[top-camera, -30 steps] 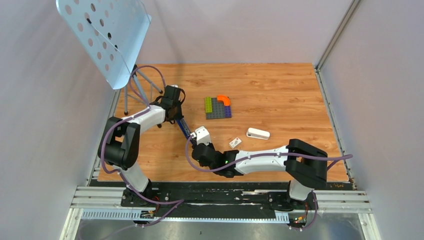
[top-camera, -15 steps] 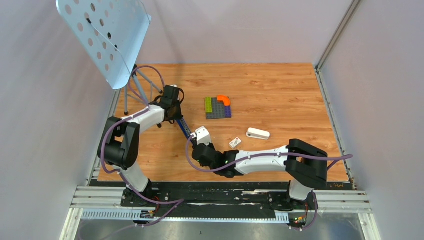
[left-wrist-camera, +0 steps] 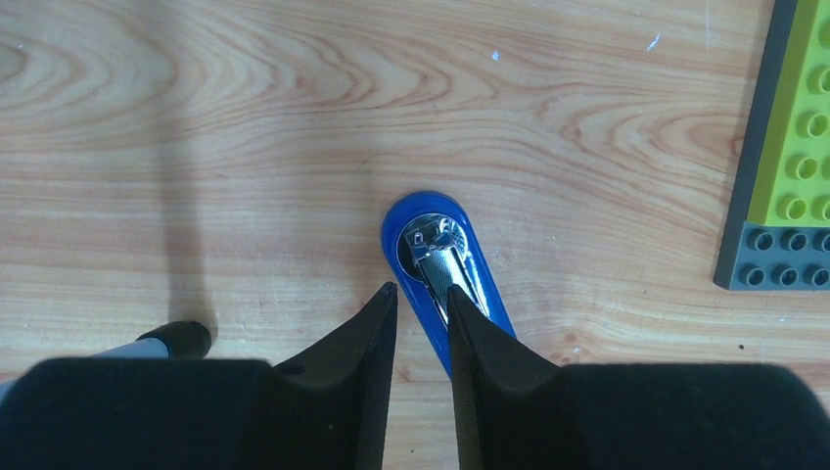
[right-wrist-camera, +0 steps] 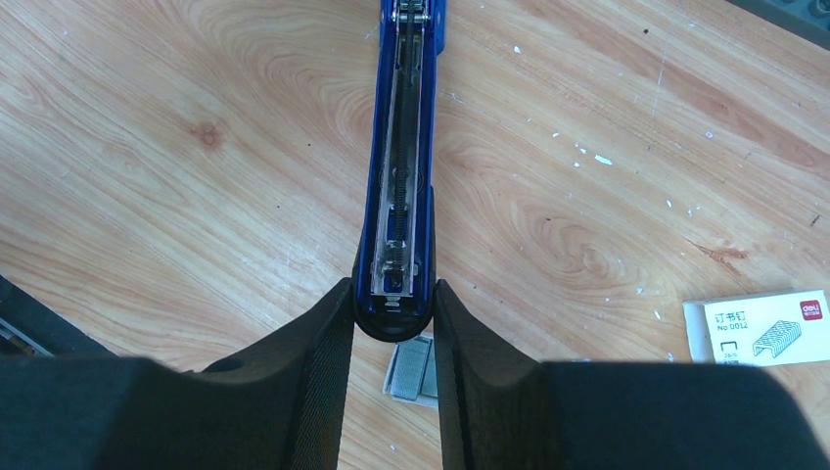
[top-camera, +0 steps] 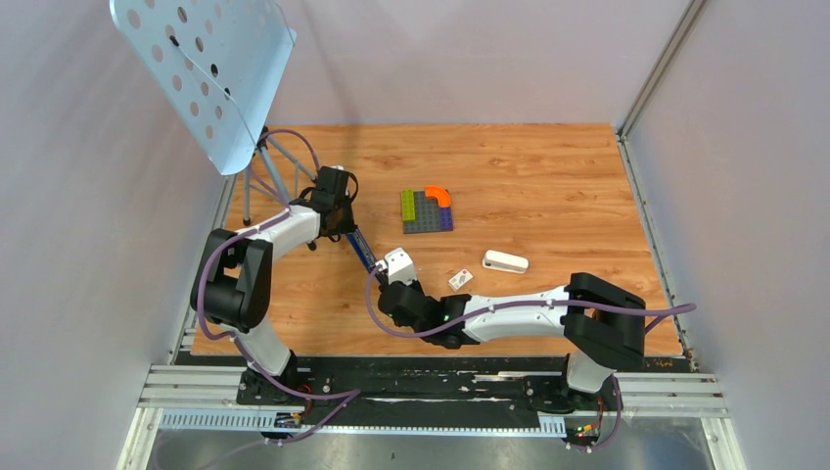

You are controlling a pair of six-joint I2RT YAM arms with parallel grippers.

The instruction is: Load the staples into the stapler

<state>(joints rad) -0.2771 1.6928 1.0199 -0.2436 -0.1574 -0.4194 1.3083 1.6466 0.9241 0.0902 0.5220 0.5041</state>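
Note:
The blue stapler (top-camera: 361, 247) lies opened on the wooden table between my two grippers. In the right wrist view its top arm (right-wrist-camera: 403, 147) shows an open silver channel with a spring. My right gripper (right-wrist-camera: 391, 289) is shut on the arm's black end, one finger touching each side. The grey staple strip (right-wrist-camera: 413, 368) lies on the table just below that end, between the fingers. The white staple box (right-wrist-camera: 759, 328) lies to the right, also in the top view (top-camera: 460, 279). My left gripper (left-wrist-camera: 421, 289) hovers at the stapler's blue base end (left-wrist-camera: 440, 245), jaws a narrow gap apart, right finger over the base.
A multicoloured block plate (top-camera: 427, 210) sits behind the stapler, its green and grey edge in the left wrist view (left-wrist-camera: 783, 176). A white rounded plastic bar (top-camera: 505, 261) lies right of the box. A perforated metal stand (top-camera: 210, 69) rises at the back left.
My left gripper has stayed in place over the stapler base. The right gripper stays on the stapler's end; the right arm's elbow moved a little.

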